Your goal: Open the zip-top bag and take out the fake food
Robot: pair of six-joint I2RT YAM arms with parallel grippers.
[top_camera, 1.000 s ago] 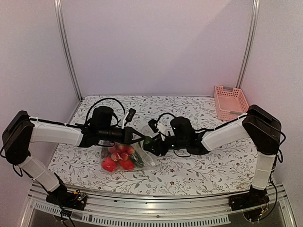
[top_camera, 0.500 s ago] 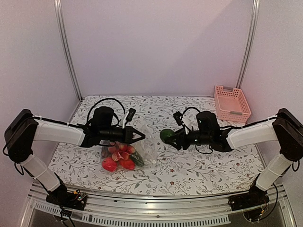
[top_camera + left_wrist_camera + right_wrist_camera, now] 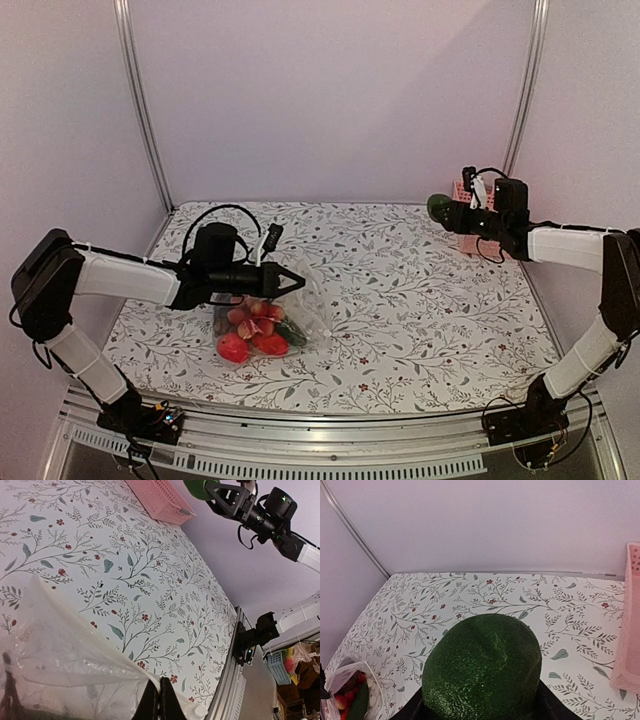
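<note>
Lying by the near edge of the surface, left of centre, the zip-top bag holds red fake food; our left tool is clenched on its raised edge. Our right tool grasps a green avocado, raised just beside the pink basket at the far-right corner.

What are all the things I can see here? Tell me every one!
zip-top bag: one, clear, near left, one edge lifted
fake food: several pieces, mostly red, some dark green, inside the bag
green fake fruit: one, dark green, in the air at far right
basket: one, pink, far right corner
table: one, white flowery cover, under everything
left gripper: one, black, shut on the bag's edge
right gripper: one, black, holding the green fruit
</note>
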